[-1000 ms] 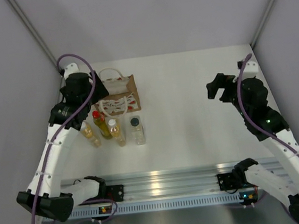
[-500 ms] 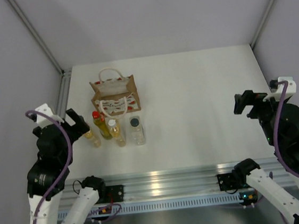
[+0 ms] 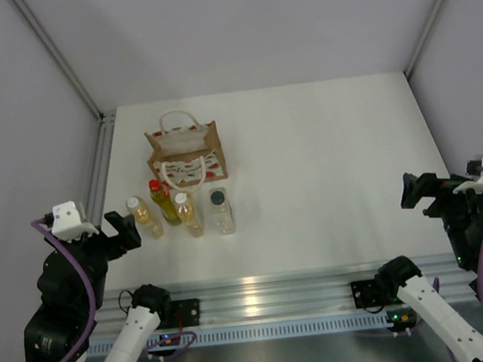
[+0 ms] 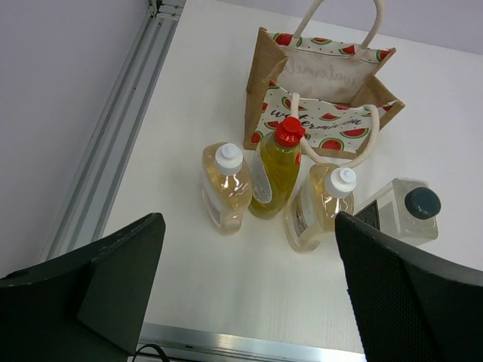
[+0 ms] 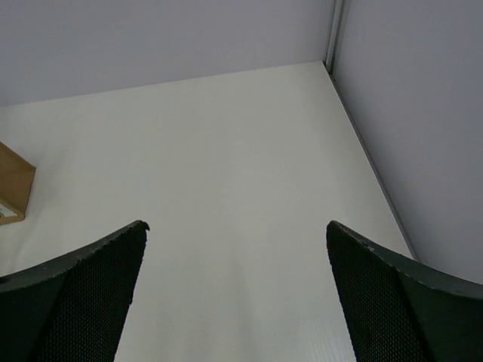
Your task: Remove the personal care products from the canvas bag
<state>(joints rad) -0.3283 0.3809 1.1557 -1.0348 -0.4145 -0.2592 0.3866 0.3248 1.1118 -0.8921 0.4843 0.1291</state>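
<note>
The left pincer (image 3: 119, 232) hangs released, its fingers (image 4: 113, 286) spread wide and grasping nothing, off to the near left of the canvas bag (image 3: 185, 152). The right pincer (image 3: 420, 190) is likewise released and holds nothing, well apart from the bag on its right, above the bare white table (image 3: 325, 155). All four personal care products (image 3: 180, 209) stand upright on the table outside the bag, in a row just in front of its watermelon-printed face. From the left they are an amber bottle (image 4: 225, 188) with a white cap, the yellow-green bottle (image 4: 275, 170) with a red cap, closest to the bag, a second amber bottle (image 4: 321, 207), and the clear bottle (image 4: 404, 215) with a dark cap. The bag's white rope handles (image 3: 179, 112) hang free.
</note>
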